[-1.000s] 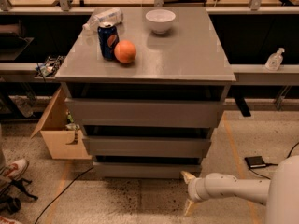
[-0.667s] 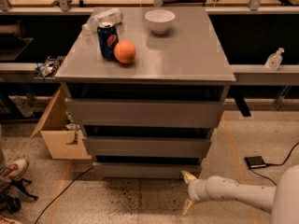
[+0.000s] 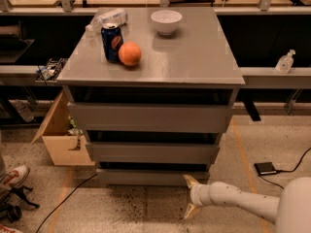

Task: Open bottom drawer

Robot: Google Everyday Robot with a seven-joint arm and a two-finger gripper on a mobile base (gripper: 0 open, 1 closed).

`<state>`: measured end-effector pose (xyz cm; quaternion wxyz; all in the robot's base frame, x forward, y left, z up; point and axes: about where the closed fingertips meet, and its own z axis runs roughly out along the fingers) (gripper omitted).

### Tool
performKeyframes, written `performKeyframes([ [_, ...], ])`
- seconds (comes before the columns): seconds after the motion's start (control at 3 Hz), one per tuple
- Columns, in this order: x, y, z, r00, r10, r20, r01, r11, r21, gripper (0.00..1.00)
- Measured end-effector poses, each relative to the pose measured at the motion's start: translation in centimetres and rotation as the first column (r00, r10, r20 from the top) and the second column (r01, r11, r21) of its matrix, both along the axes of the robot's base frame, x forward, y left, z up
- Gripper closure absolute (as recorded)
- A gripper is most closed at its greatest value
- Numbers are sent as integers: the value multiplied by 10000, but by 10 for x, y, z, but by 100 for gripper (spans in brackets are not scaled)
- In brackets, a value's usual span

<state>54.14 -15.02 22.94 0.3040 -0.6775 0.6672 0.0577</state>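
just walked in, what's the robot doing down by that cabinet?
The arm reaches in low from the right, and the gripper sits near the floor at the right end of the bottom drawer, fingers spread open. The upper finger is close to the drawer front's right corner; I can't tell if it touches. The drawer is not yet pulled out. On the cabinet top stand a soda can, an orange, a white bowl and a plastic bottle.

Matte bottom drawer (image 3: 146, 177) (smooth end effector (image 3: 190, 196) beside)
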Motion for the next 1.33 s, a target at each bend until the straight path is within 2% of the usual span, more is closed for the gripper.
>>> performKeyframes([
  [1.0,34,16,-9,9962,247,840,-212,9989,-423,0],
  [1.33,48,28,-21,9952,349,917,-314,9987,-398,0],
])
